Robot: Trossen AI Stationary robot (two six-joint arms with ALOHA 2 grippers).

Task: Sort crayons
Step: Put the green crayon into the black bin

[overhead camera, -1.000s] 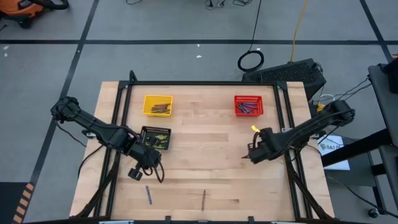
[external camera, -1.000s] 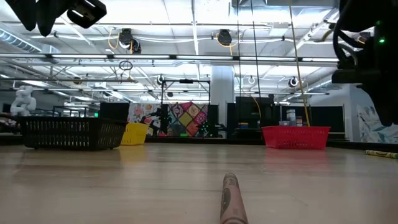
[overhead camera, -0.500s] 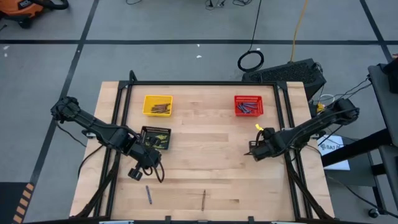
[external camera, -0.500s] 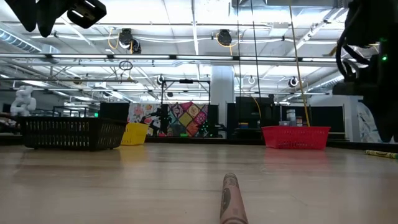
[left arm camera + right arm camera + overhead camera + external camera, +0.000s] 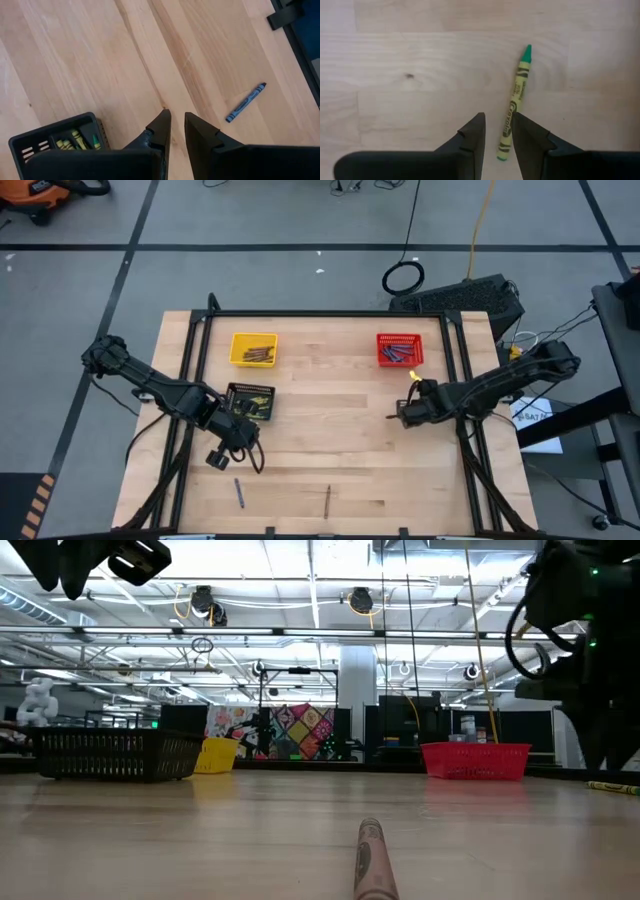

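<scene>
A: Where are the arms?

B: The left gripper point(image 5: 247, 458) hangs over the table point(image 5: 330, 450), between eight and nine o'clock of the table centre, just past the black basket point(image 5: 250, 401). In its wrist view the two fingers point(image 5: 159, 127) stand a narrow gap apart with only bare wood between them, holding nothing.

A: And the right one?

B: The right gripper point(image 5: 392, 418) is toward three o'clock of centre, at about six o'clock from the red basket point(image 5: 400, 349). Its fingers point(image 5: 472, 132) are also slightly parted and empty.

A: Which crayons are loose?

B: A yellow-green crayon point(image 5: 514, 102) lies flat on the wood right beside the right gripper's fingers, not between them. A blue crayon point(image 5: 239, 493) lies near the front edge at about seven o'clock, well apart from the left gripper. A brown crayon point(image 5: 327, 500) lies at six o'clock, close to the low camera.

A: And the sorted ones?

B: Brown sticks lie in the yellow basket point(image 5: 253, 348) at eleven o'clock, blue-grey ones in the red basket at one o'clock, yellow-green ones in the black basket at nine o'clock.
</scene>
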